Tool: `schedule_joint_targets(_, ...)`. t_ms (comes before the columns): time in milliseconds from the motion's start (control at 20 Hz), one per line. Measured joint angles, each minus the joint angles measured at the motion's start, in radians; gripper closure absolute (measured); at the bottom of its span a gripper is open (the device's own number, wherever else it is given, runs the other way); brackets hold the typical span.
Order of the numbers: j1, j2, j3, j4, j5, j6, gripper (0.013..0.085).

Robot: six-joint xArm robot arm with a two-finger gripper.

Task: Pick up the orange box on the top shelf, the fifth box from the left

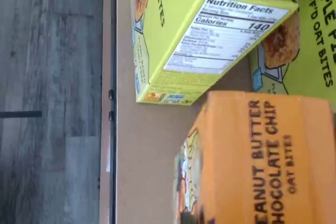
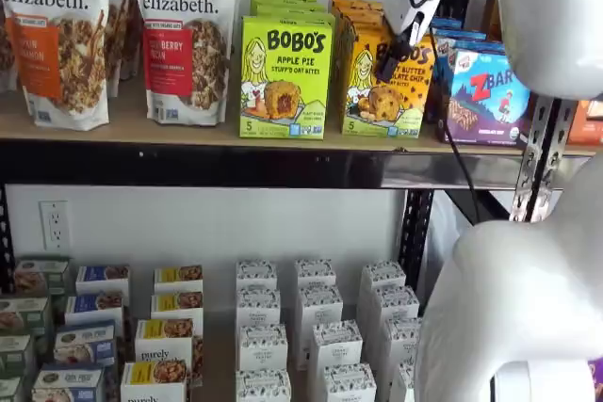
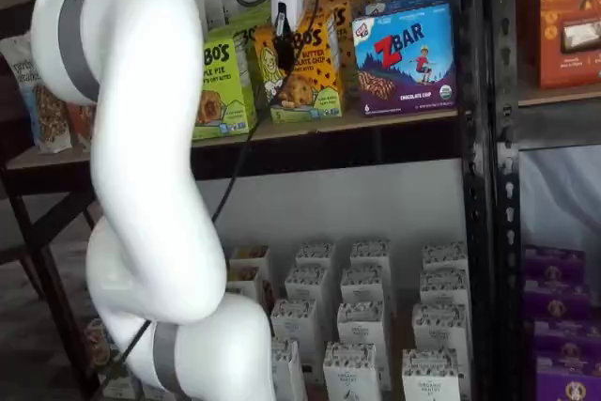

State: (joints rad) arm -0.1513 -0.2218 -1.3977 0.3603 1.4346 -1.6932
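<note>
White arm (image 3: pixel 141 185) before tan top shelf (image 2: pixel 188 129), grey plank floor (image 1: pixel 47 77) below.

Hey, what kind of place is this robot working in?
Likely a mock grocery aisle: snack cartons such as the orange box on a wooden top shelf, granola bags, and rows of small white boxes below.

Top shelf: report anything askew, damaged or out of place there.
Nothing stands out. The orange box, the lime-green Apple Pie carton and the blue ZBAR carton stand upright, facing front on the top shelf. No spill or dent shows. The claw is at the orange box's front.
</note>
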Motion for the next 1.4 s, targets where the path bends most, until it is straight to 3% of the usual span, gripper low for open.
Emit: schedule_joint_targets(1400, -0.030, -0.059, -0.073, 0.034, 0.175, 0.025, 0.0570)
